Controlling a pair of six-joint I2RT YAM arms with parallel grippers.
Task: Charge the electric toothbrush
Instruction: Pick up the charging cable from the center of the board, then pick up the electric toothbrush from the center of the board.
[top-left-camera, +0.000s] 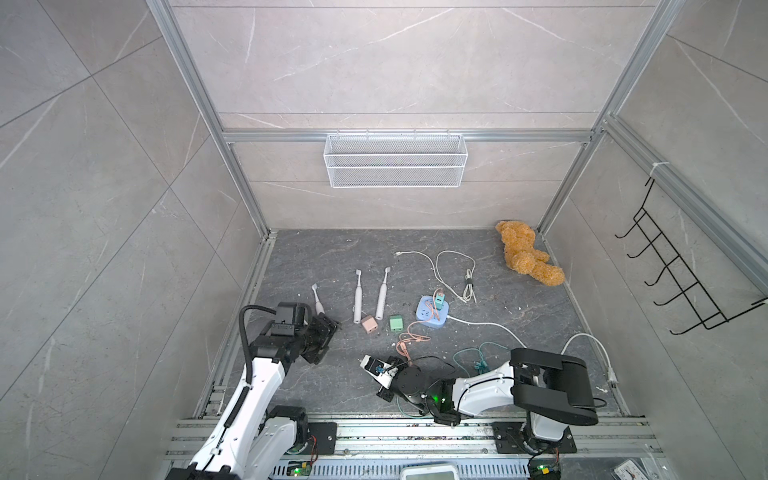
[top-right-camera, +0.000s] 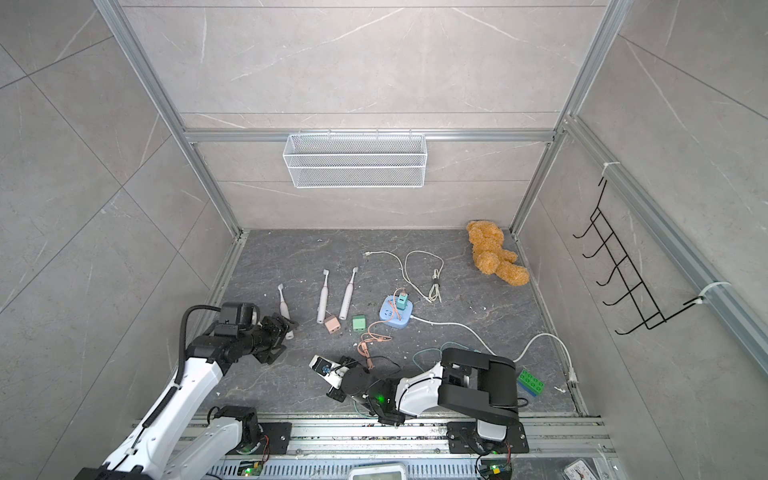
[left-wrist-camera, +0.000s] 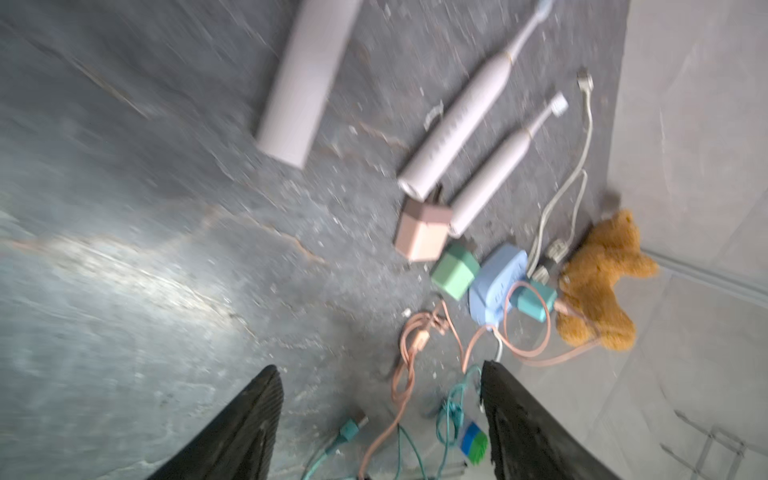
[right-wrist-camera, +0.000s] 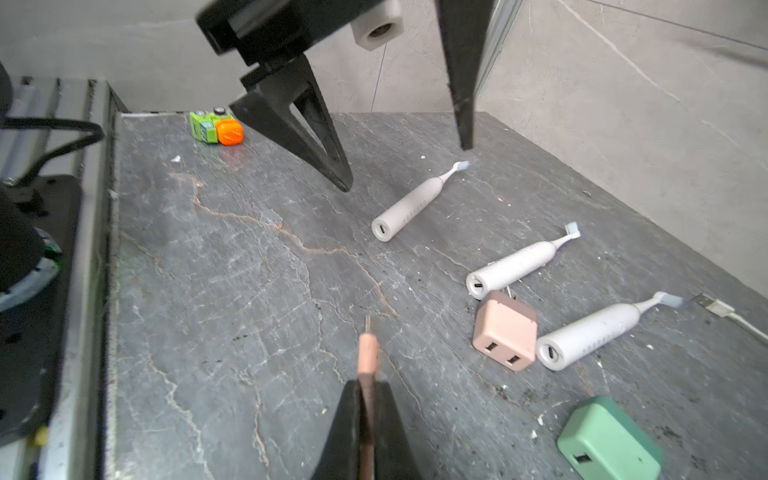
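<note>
Three pale electric toothbrushes lie side by side on the dark table: the leftmost toothbrush (top-left-camera: 318, 301), a middle one (top-left-camera: 357, 299) and a right one (top-left-camera: 382, 297). My left gripper (top-left-camera: 330, 340) is open and empty, just in front of the leftmost toothbrush (right-wrist-camera: 409, 208); its jaws stand wide in the left wrist view (left-wrist-camera: 380, 368). My right gripper (right-wrist-camera: 368, 386) is shut on the plug of the pink cable (right-wrist-camera: 369, 347), low over the table's front middle (top-left-camera: 400, 360). The cable runs back to a teal adapter (top-left-camera: 439, 300) plugged into the blue power strip (top-left-camera: 432, 311).
A pink adapter (top-left-camera: 369, 323) and a green adapter (top-left-camera: 396, 323) lie by the toothbrush bases. A white cable (top-left-camera: 453, 270), a green cable (top-left-camera: 478, 361), a teddy bear (top-left-camera: 528, 257), a toy car (right-wrist-camera: 216, 126) and a green brick (top-right-camera: 530, 382) lie around. A wire basket (top-left-camera: 395, 160) hangs on the back wall.
</note>
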